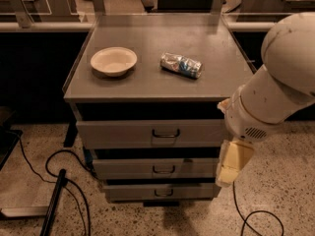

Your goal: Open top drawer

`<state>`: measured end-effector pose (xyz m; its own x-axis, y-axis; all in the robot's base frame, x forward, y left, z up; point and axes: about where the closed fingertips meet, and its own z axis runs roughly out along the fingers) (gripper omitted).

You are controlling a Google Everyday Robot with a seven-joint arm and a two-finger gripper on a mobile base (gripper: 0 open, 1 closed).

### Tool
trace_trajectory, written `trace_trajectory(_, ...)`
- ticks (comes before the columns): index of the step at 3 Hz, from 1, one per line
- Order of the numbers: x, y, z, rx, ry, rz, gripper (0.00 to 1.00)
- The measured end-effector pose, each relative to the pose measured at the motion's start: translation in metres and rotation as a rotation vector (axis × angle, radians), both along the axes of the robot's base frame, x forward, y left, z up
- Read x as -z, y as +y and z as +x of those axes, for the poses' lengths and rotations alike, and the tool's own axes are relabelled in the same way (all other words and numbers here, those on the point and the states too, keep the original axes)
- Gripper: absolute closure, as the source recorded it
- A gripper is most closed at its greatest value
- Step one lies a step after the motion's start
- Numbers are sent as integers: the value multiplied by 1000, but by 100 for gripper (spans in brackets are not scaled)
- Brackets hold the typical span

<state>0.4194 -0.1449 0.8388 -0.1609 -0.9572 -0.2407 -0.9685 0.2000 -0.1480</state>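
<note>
The top drawer [123, 133] is the widest of three grey drawers under the grey cabinet top [147, 85]. Its small dark loop handle [165, 133] sits at the centre of the front. A dark gap runs above the front, and no tray shows. My white arm [275, 92] comes in from the right. My gripper [231, 163], cream-coloured, hangs low at the cabinet's right front corner. It is level with the middle drawer, to the right of and below the top drawer's handle, and touches no handle.
A white bowl [113, 61] and a crushed can [181, 65] lie on the cabinet top. Two narrower drawers [128, 168] [133, 191] sit below. Black cables [64, 161] and a dark bar [53, 203] lie on the speckled floor at left; another cable [256, 220] lies at right.
</note>
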Motion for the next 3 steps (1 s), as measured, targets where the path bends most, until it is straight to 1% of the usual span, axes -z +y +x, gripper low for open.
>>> trace_trajectory(1,0,0,0,0,0,0,0)
trace_trajectory(2,23,12,9,-3,-2,36,0)
trace_trajectory(3,59,30,36,-3,-6,79,0)
